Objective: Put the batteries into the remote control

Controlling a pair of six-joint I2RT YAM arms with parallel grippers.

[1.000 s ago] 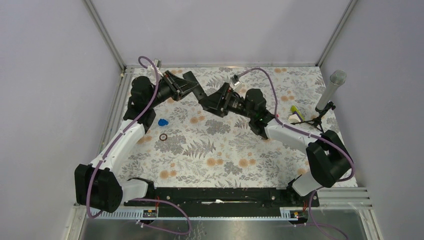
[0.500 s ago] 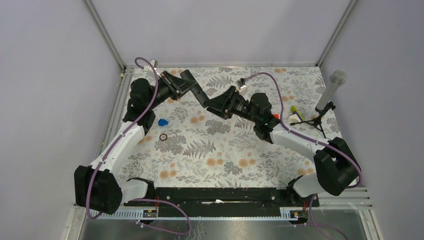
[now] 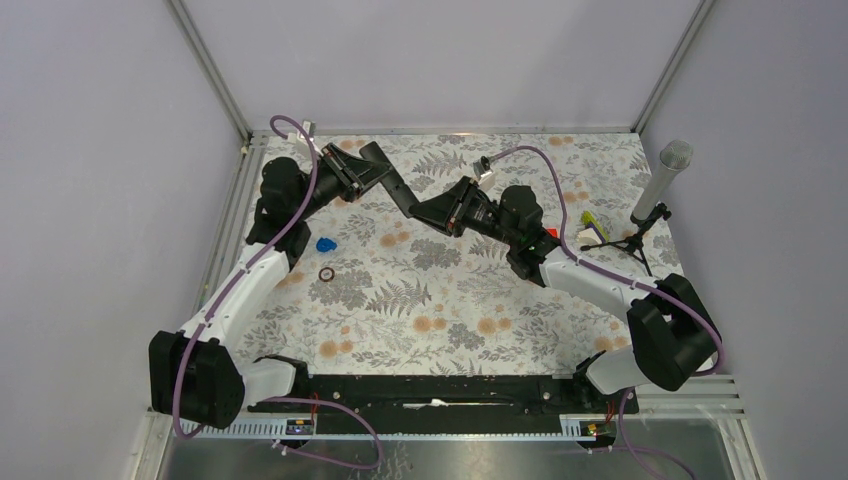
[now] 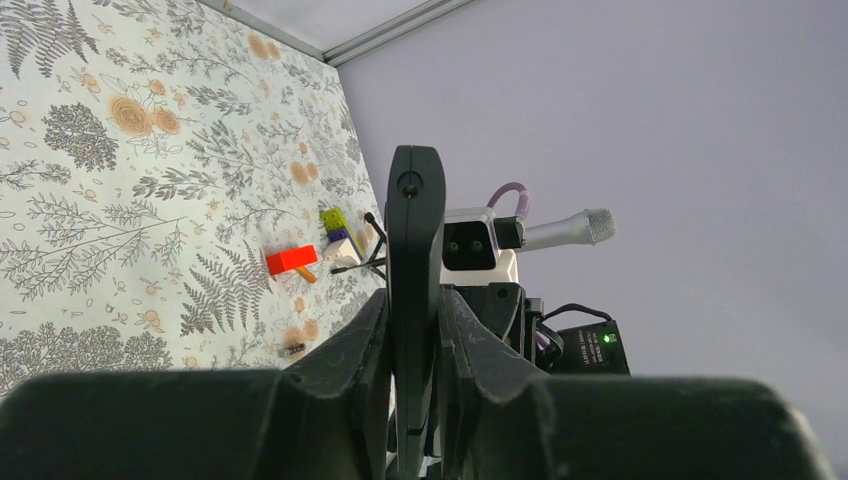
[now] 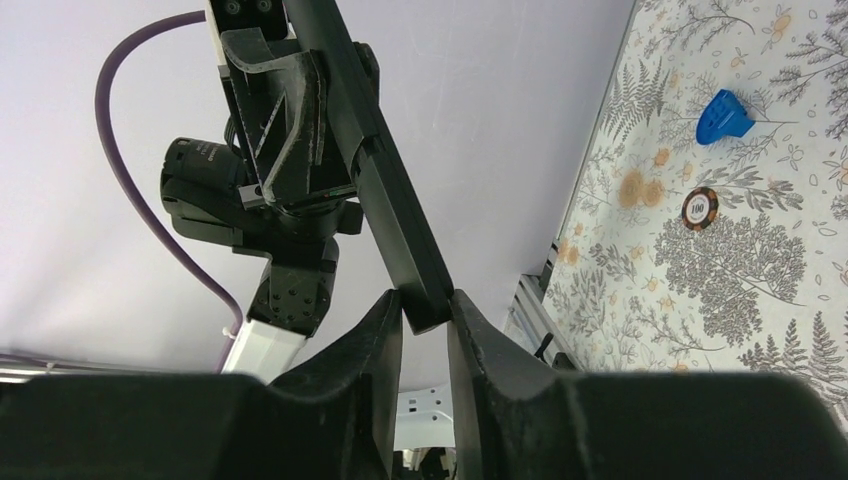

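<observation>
The remote control [image 3: 390, 185], a slim black bar, hangs in the air above the far middle of the table. My left gripper [image 3: 362, 172] is shut on its upper part; in the left wrist view the remote control [image 4: 415, 250] stands edge-on between my fingers. My right gripper [image 3: 425, 210] is shut on the bar's lower end, where both pads press the remote control [image 5: 400, 230] at my right gripper [image 5: 425, 312]. One small dark battery [image 4: 293, 350] lies on the table near the red block [image 4: 291, 260].
A microphone [image 3: 660, 185] on a small tripod stands at the right edge, with a yellow-green block [image 3: 592, 222] beside it. A blue piece [image 3: 326, 244] and a dark ring [image 3: 326, 273] lie on the left of the flowered table [image 3: 450, 320].
My right gripper's jaws have closed from wide open onto the remote's lower end, after the right arm shifted right. The left gripper kept its hold and moved little.
</observation>
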